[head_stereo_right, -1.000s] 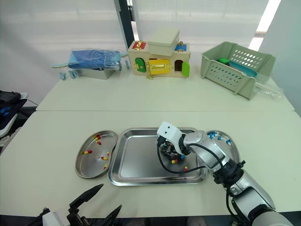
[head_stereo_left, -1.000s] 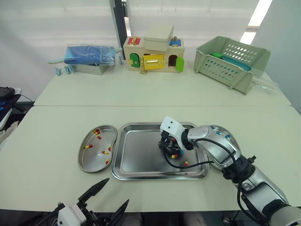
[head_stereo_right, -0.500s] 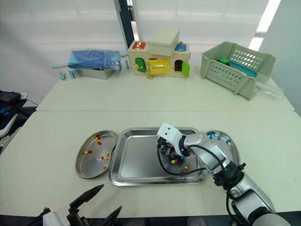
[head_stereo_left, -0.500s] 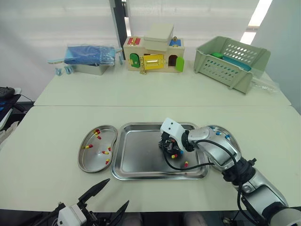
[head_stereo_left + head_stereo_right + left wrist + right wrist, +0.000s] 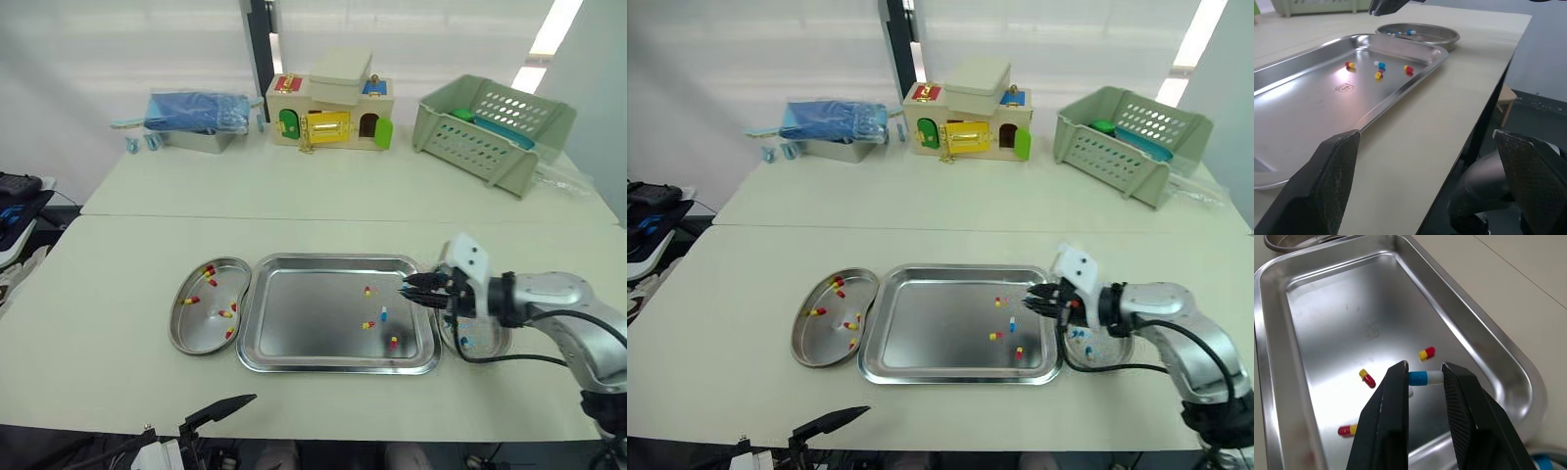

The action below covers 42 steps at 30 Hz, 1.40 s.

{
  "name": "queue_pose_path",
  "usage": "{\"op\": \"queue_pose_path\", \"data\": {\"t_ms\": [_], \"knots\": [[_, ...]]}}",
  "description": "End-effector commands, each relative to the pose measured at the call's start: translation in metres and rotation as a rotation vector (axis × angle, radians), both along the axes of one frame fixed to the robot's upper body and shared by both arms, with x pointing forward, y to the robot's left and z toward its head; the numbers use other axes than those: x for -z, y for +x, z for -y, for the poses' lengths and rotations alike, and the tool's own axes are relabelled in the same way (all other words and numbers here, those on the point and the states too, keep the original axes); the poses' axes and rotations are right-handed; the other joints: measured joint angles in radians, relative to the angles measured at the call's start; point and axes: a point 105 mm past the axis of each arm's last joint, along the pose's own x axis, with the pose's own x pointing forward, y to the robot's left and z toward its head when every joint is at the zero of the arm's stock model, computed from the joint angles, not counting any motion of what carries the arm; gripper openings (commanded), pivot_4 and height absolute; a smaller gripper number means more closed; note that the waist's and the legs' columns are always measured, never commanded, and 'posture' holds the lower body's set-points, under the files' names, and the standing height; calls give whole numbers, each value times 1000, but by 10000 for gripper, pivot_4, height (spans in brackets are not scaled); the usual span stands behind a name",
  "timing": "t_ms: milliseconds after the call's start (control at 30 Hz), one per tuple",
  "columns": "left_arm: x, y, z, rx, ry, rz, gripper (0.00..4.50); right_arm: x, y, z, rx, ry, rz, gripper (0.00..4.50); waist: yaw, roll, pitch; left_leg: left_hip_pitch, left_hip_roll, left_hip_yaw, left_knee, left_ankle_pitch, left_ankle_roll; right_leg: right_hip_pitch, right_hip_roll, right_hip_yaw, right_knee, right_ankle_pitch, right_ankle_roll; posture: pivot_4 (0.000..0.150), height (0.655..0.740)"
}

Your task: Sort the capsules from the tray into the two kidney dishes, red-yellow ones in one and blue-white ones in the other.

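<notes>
**Right claw up off the tray floor with a capsule in its grip**

A second ago the right claw (image 5: 406, 286) was pressed down among the capsules in the right half of the tray (image 5: 294, 279). It has since risen and drawn back to the tray's right rim, and its wrist now hangs over the kidney dish (image 5: 493, 343) that holds the blue-white ones. A blue-white capsule (image 5: 1425, 377) is now pinched crosswise between its two fingertips. The loose capsules (image 5: 367, 324) it was covering now lie bare just ahead of its tips.
</notes>
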Motion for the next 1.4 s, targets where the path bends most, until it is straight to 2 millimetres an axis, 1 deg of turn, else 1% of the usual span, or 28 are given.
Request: {"op": "queue_pose_path", "data": {"t_ms": [33,100,167,233,400,467,533,567,600,667,733,767,833,967,1133,1167,1200,1267,1333,1400], "knots": [[-3,4,-2,39,-8,6,45000,-17,-8,31,66,-37,67,7587,0,0,0,0,0,0,0,0,0,0,0,0,0,0,0,1500,7400],[-3,5,-3,46,-10,7,45000,-11,-9,44,109,-67,57,7587,-7,0,0,2,0,0,0,0,0,1,0,0,0,0,0,1500,7400],[-2,6,-4,55,-11,4,45000,-5,-11,54,137,-86,43,7587,-12,0,0,5,1,1,0,0,0,4,1,1,0,0,0,1500,7400],[-1,6,-4,58,-12,1,45000,-1,-11,57,146,-90,35,7587,-13,0,0,7,1,2,-1,0,0,5,0,2,0,0,0,1500,7400],[-1,7,-4,47,-17,4,45000,4,-8,56,143,-82,42,7587,-10,0,0,7,1,2,0,0,0,6,0,2,0,0,0,1500,7400],[-1,7,-5,40,-16,6,45000,5,-7,56,143,-84,41,14677,-8,0,0,7,1,2,0,0,0,6,0,2,0,0,0,1500,7400],[-1,7,-5,30,-17,7,45000,4,-7,55,138,-82,44,18355,-6,0,0,7,1,2,0,0,0,6,0,2,0,0,0,1500,7400],[-1,6,-5,24,-18,5,45000,3,-6,55,138,-79,48,22339,-6,0,0,7,1,2,0,0,0,7,0,2,0,0,0,1500,7400],[-1,6,-5,17,-21,2,45000,3,-6,56,138,-78,50,24037,-6,0,0,7,1,2,0,0,0,7,0,2,0,0,0,1500,7400],[-1,5,-5,11,-24,-2,45000,4,-6,57,137,-78,49,29079,-5,0,0,7,1,2,0,0,0,7,0,2,0,0,0,1500,7400],[-1,4,-3,9,-28,-2,45000,4,-5,58,139,-80,47,35702,-5,0,0,7,1,2,0,0,0,7,0,2,-1,0,0,1500,7400],[-1,4,-3,8,-31,-3,45000,4,-5,59,138,-81,47,37424,-4,0,0,7,1,2,0,0,0,7,0,2,-1,0,0,1500,7400],[-2,6,-2,-5,-37,0,45000,3,-6,59,135,-69,48,44502,-3,0,0,7,0,2,0,0,0,7,0,2,-1,0,0,1500,7400],[-5,11,-3,-32,-51,4,45000,1,-9,61,116,-57,56,44502,-3,0,0,7,1,2,0,0,0,7,0,1,-1,0,0,1500,7400],[-10,21,-9,-99,-56,-13,45000,-14,-22,69,66,31,109,44502,-1,-1,0,7,0,1,0,0,0,8,0,1,-2,0,0,1500,7400],[-11,27,-16,-151,-49,-44,45000,-18,-25,72,66,50,116,44502,-1,-1,1,8,0,1,0,0,0,9,0,1,-2,0,0,1500,7400],[-14,31,-22,-186,-35,-60,45000,-21,-29,80,75,56,107,44502,-1,-1,1,8,0,1,0,0,0,9,0,1,-2,0,0,1500,7400],[-25,43,-39,-267,-6,-76,45000,-25,-38,95,95,84,85,44502,0,-1,1,8,1,0,0,0,0,9,0,0,-2,0,0,1500,7400],[-37,53,-61,-348,16,-95,45000,-21,-47,106,96,58,67,44502,2,-1,1,9,0,0,0,0,0,10,0,0,-2,0,0,1500,7400],[-45,58,-79,-395,54,-123,45000,-17,-54,114,96,33,44,44502,0,-1,1,9,1,0,0,0,0,10,0,-1,-2,0,0,1500,7400]]}}
